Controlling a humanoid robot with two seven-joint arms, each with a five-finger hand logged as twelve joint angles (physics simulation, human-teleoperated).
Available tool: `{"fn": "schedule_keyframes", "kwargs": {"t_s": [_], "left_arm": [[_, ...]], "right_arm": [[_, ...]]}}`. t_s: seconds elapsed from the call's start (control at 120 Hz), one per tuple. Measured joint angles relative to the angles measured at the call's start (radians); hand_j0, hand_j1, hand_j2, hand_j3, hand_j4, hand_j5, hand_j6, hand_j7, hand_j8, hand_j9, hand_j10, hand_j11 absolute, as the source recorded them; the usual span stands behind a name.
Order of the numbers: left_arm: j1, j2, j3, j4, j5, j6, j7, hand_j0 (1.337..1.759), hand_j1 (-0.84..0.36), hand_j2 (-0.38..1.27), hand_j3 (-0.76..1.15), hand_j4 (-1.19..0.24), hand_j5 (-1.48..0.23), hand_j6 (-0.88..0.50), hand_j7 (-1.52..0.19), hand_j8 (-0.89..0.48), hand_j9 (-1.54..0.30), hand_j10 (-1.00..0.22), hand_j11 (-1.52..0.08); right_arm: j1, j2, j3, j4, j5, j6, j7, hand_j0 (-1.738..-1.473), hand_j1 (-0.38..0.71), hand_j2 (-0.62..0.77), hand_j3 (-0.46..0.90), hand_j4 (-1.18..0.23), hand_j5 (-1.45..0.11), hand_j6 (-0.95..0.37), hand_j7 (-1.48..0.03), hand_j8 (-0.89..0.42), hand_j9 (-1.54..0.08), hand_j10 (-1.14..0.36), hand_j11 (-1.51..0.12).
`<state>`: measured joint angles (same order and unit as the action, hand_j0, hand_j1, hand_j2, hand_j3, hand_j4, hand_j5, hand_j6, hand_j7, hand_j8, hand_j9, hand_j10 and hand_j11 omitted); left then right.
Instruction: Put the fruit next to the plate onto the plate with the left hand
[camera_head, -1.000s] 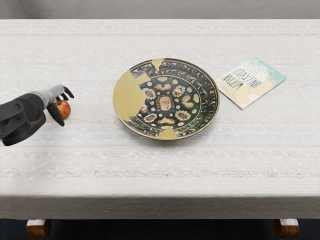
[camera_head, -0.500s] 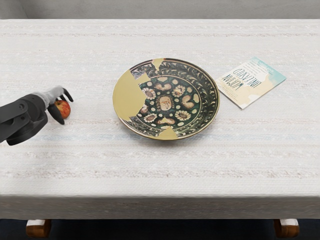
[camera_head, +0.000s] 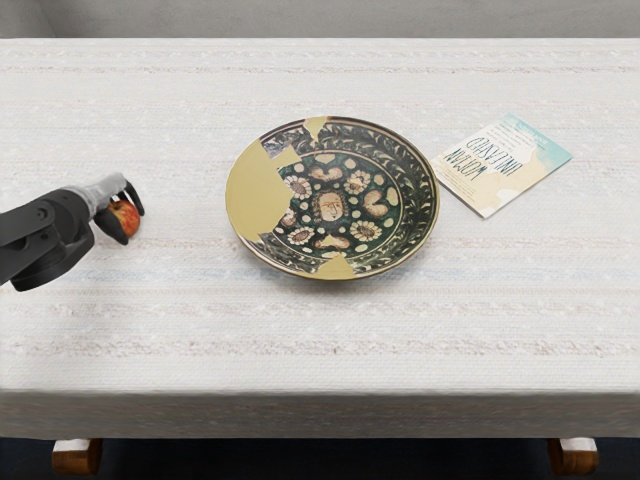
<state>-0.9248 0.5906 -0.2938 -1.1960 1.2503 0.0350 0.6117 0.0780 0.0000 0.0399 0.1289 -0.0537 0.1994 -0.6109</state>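
Apple (camera_head: 127, 216), a small red fruit, lies at the left of the frame, well apart from the plate (camera_head: 256, 188), which occupies the centre of the surface (camera_head: 320, 330). The left hand (camera_head: 112, 205) enters from the left edge and is closed around the apple: dark fingertips (camera_head: 134, 197) arch over its top and far side, while the thumb crosses below it on the near side. At this scale the contact cannot be resolved fully, so the grasp appears made but its firmness is uncertain, and it cannot be told whether the fruit rests on the cloth or is just clear of it.

The plate, patterned in dark green with pale yellow patches along its left rim, carries nothing. A booklet (camera_head: 503, 163) lies at the upper right, beside the plate's right rim and apart from it; it plays no part in the task. The right arm does not appear.

Progress, as judged from this arrangement: the reach and the closing of the fingers look complete. Lifting the fruit, carrying it rightwards across the open cloth, and releasing it on the plate are not yet done.
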Motion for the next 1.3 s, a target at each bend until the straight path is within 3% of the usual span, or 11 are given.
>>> {"fn": "schedule_keyframes", "kwargs": {"t_s": [0.258,0.417,0.683,0.883,1.058,1.3], "left_arm": [[-0.003,0.015,-0.007,-0.019,-0.011,-0.001,0.000,1.648,-0.37,0.26,0.00,-0.62,-0.96,-0.30,-0.94,-0.30,-0.94,-0.64,-0.94],[-0.006,0.105,-0.023,-0.129,-0.015,-0.001,0.000,1.647,-0.38,0.26,0.00,-0.61,-0.98,-0.29,-0.96,-0.29,-0.96,-0.63,-0.97],[-0.017,0.161,-0.081,-0.299,-0.041,-0.009,0.000,1.646,-0.37,0.27,0.00,-0.62,-0.98,-0.30,-0.97,-0.29,-0.98,-0.63,-0.98],[-0.083,0.163,-0.126,-0.386,-0.103,-0.040,0.000,1.645,-0.37,0.24,0.00,-0.61,-1.00,-0.29,-0.98,-0.28,-0.98,-0.63,-0.99],[-0.146,0.121,-0.157,-0.423,-0.184,-0.088,0.000,1.645,-0.35,0.24,0.00,-0.62,-0.99,-0.31,-0.98,-0.30,-0.99,-0.64,-0.99],[-0.175,-0.001,-0.164,-0.435,-0.213,-0.114,0.000,1.645,-0.37,0.27,0.00,-0.61,-1.01,-0.29,-1.00,-0.28,-0.99,-0.63,-0.99]], "right_arm": [[0.004,0.000,0.000,0.000,0.000,0.000,0.000,-1.658,-0.35,0.00,0.00,0.00,0.00,0.00,0.00,0.00,0.00,0.00,0.00],[0.006,0.000,0.000,0.000,-0.001,0.000,0.000,-1.658,-0.35,0.00,0.00,0.00,0.00,0.00,0.00,0.00,0.00,0.00,0.00],[0.008,0.000,0.000,0.000,-0.001,0.000,0.000,-1.658,-0.35,0.00,0.00,0.00,0.00,0.00,0.00,0.00,0.00,0.00,0.00],[0.012,0.000,0.000,0.000,-0.001,0.002,0.000,-1.658,-0.35,0.00,0.00,0.00,0.00,0.00,0.00,0.00,0.00,0.00,0.00],[0.013,0.000,0.000,0.002,-0.002,0.003,0.000,-1.658,-0.35,0.00,0.00,0.00,0.00,0.00,0.00,0.00,0.00,0.00,0.00],[0.013,0.000,-0.001,0.003,-0.003,0.005,0.000,-1.658,-0.35,0.00,0.00,0.00,0.00,0.00,0.00,0.00,0.00,0.00,0.00]]}}
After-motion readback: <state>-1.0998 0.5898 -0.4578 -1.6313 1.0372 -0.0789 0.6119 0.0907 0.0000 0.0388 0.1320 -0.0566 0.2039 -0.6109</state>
